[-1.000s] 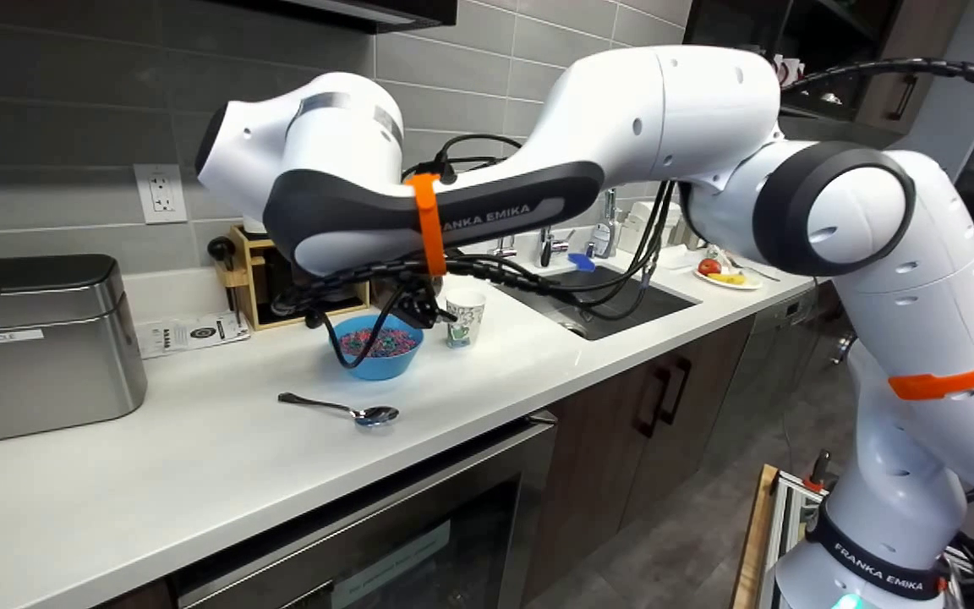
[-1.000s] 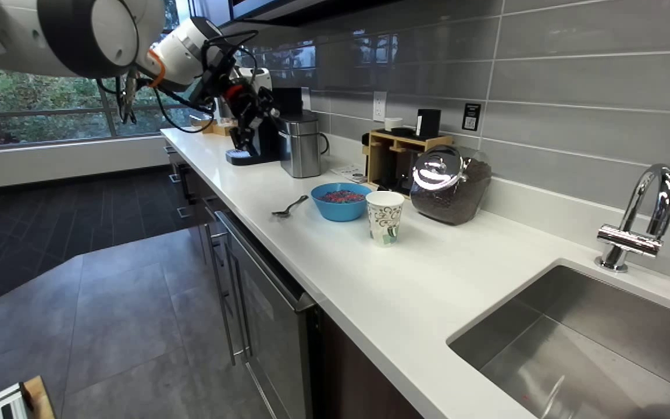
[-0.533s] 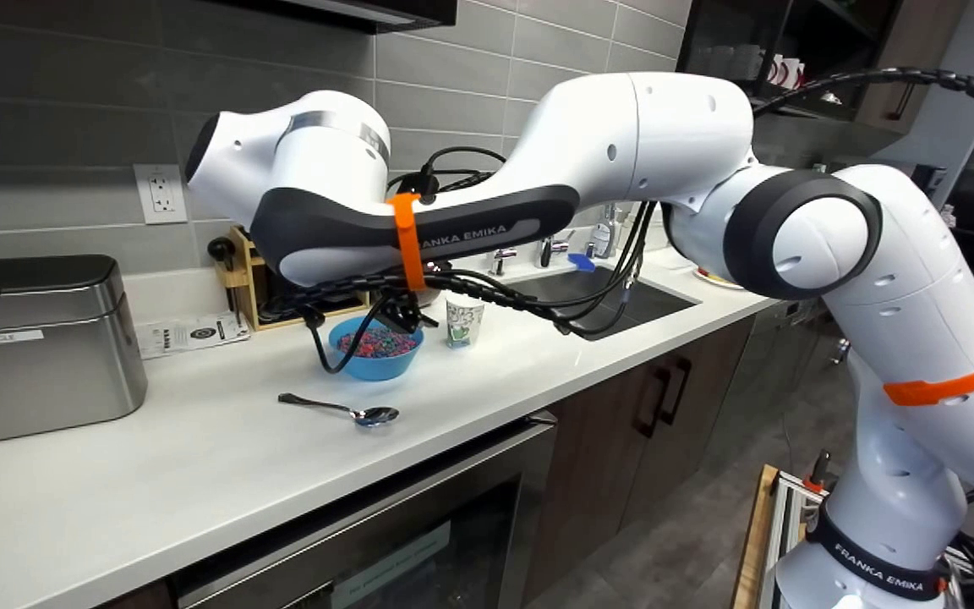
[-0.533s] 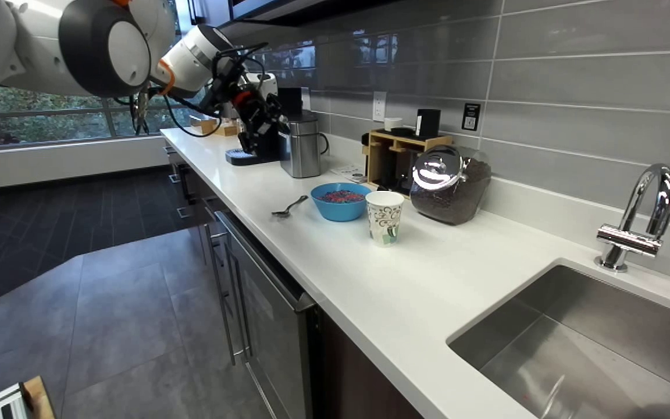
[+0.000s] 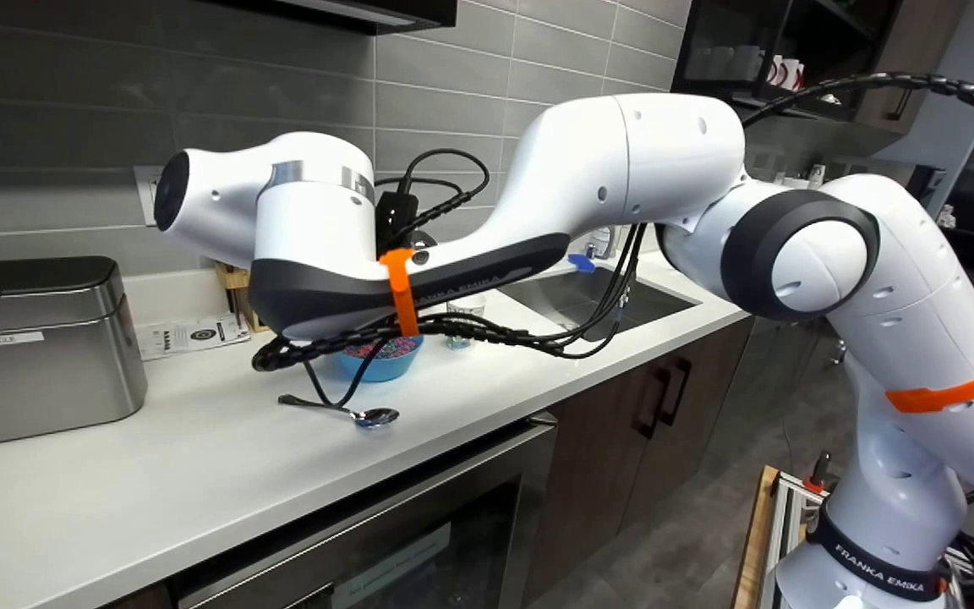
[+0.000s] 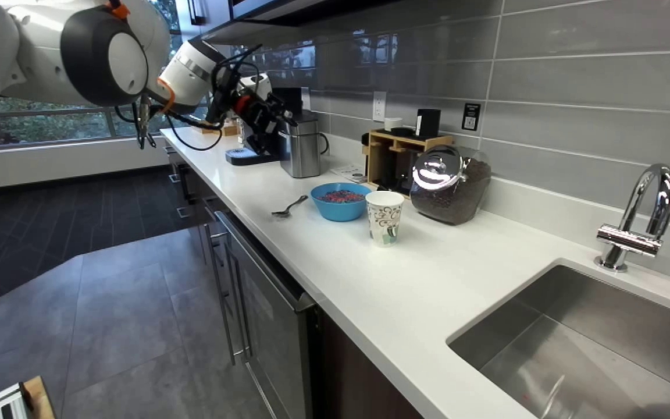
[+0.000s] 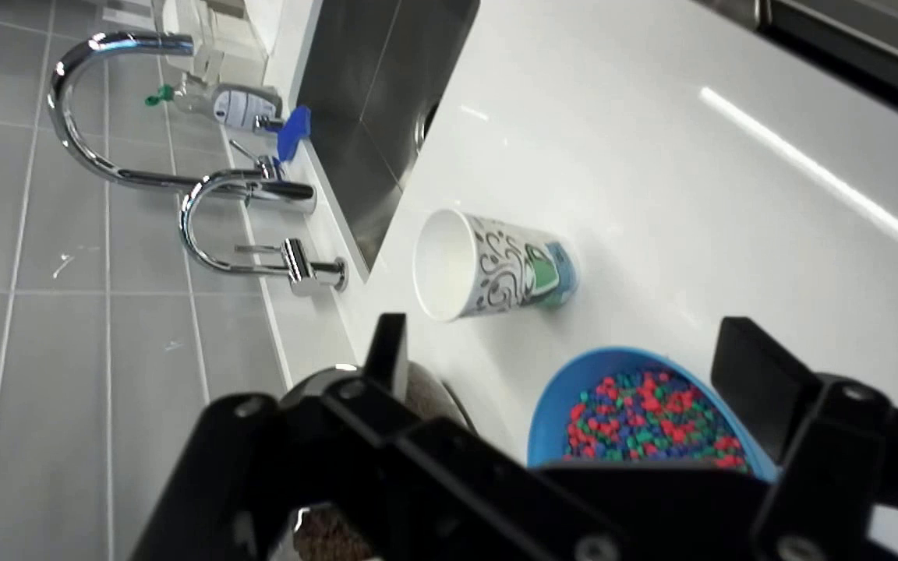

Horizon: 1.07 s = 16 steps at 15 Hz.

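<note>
My gripper is open and empty in the wrist view, its two black fingers wide apart. It also shows in an exterior view, in the air over the counter; in an exterior view the arm hides it. A blue bowl of small red, green and blue pieces lies beyond the jaws, partly covered by the gripper. The bowl stands on the counter in both exterior views. An upright white patterned paper cup stands beside the bowl. A metal spoon lies near the bowl.
A steel bin stands on the counter against the wall. A wooden organiser and a tilted jar of dark contents stand behind the bowl. A sink with a chrome faucet lies beyond the cup.
The arm has moved sideways and its wrist has turned; its cables now cover parts of the bowl, cup and spoon in an exterior view. The things on the counter have not moved.
</note>
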Each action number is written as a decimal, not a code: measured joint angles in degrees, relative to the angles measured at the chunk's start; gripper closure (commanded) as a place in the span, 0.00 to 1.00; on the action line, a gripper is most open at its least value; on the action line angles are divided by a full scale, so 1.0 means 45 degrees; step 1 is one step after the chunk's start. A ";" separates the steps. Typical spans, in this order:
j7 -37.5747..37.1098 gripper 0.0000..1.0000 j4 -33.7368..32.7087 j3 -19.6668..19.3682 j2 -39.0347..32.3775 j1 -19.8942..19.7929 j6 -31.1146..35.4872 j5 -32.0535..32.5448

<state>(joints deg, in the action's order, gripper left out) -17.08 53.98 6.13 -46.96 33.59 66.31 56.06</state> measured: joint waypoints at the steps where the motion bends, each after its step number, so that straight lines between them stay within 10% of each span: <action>1: -0.0403 0.00 -0.0005 0.0011 -0.0098 0.0098 0.0498 0.0003; 16: -0.5177 0.00 -0.0042 -0.0227 -0.1956 0.0187 0.5434 0.0097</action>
<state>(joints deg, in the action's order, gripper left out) -40.38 53.79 5.11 -55.76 34.43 90.77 56.50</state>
